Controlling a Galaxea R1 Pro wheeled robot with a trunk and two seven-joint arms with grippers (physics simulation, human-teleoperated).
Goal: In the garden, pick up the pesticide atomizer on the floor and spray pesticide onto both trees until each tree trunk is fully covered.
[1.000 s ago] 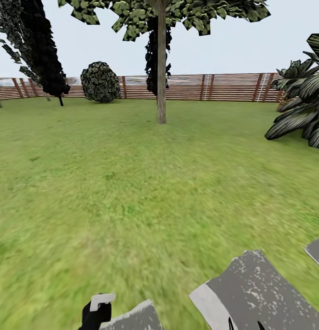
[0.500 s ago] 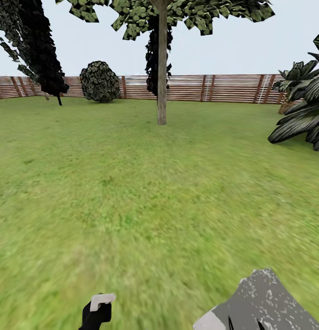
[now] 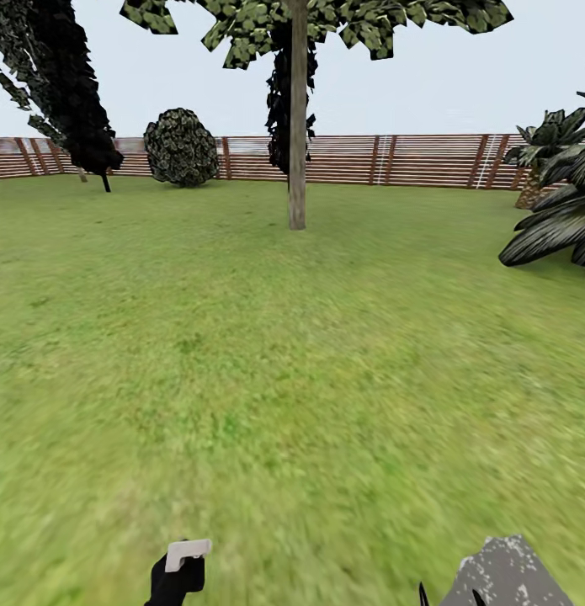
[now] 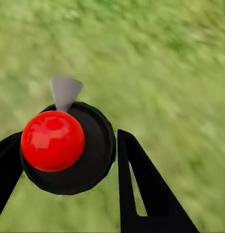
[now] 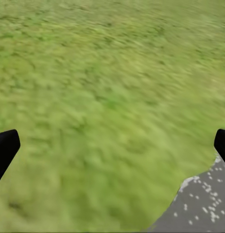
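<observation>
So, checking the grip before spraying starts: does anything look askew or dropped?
Nothing stands out. The pesticide atomizer sits between the left gripper jaws, red cap showing, over grass. The right gripper is open and empty. The tree trunk ahead stands upright.

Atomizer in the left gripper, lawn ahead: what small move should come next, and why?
Probably keep rolling straight ahead toward the tree trunk. The left gripper is shut on the pesticide atomizer, so pickup is done. The trunk stands far off across the grass, likely too far for spray to reach. The right gripper is open over grass beside the paving.
</observation>
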